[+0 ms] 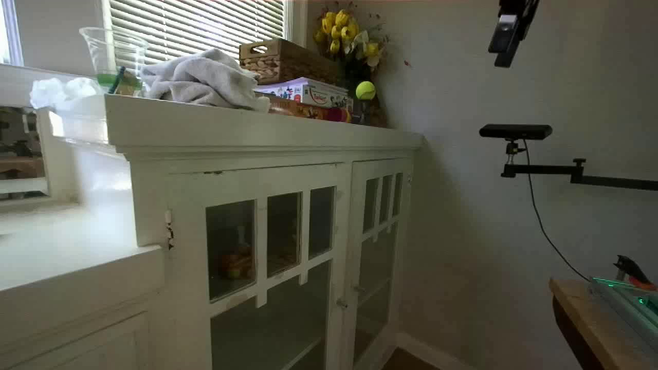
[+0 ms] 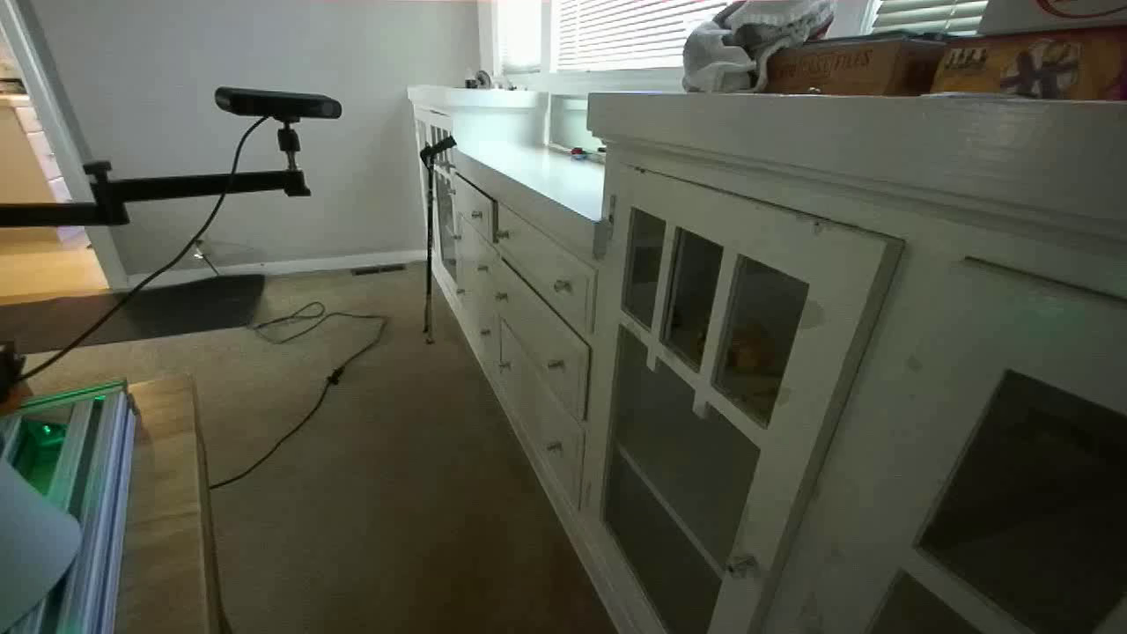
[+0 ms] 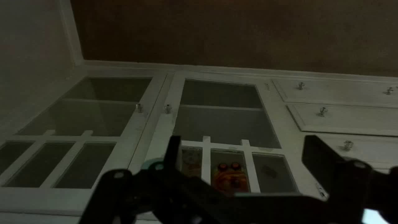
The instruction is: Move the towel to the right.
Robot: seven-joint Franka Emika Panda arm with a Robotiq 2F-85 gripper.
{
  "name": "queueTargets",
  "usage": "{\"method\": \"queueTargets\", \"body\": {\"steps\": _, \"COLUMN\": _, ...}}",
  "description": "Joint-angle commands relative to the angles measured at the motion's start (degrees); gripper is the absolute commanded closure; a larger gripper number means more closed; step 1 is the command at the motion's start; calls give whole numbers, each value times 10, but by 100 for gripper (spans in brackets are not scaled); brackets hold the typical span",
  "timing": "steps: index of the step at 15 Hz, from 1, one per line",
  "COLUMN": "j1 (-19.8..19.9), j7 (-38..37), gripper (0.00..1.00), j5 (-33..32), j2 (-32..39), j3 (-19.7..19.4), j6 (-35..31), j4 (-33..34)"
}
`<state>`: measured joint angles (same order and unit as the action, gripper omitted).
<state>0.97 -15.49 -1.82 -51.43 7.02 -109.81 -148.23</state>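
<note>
A crumpled grey towel (image 1: 203, 79) lies in a heap on top of the white cabinet (image 1: 267, 134), between a clear plastic cup and a stack of boxes. It also shows at the top of an exterior view (image 2: 748, 44), beside a brown box. My gripper (image 1: 504, 56) hangs high at the upper right of an exterior view, far from the towel and apart from everything. In the wrist view my gripper (image 3: 242, 140) is dark, with its fingers wide apart and nothing between them. That view faces the cabinet's glass doors; the towel is out of it.
The clear cup (image 1: 115, 59) with green at its bottom stands left of the towel. A woven basket (image 1: 293, 64), board game boxes (image 1: 321, 96), a tennis ball (image 1: 365, 90) and yellow flowers (image 1: 342, 31) are to its right. A camera (image 1: 515, 131) on a black arm stands out from the wall.
</note>
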Motion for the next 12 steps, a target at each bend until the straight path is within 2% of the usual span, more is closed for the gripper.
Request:
{"method": "queueTargets", "body": {"steps": 1, "j1": 3, "j7": 2, "gripper": 0, "j5": 2, "j2": 0, "j3": 2, "j6": 1, "j4": 1}}
{"method": "queueTargets", "body": {"steps": 6, "j1": 3, "j7": 2, "gripper": 0, "j5": 2, "j2": 0, "j3": 2, "j6": 1, "j4": 1}}
{"method": "queueTargets", "body": {"steps": 12, "j1": 16, "j7": -15, "gripper": 0, "j5": 0, "j2": 73, "j3": 9, "j6": -105, "j4": 18}}
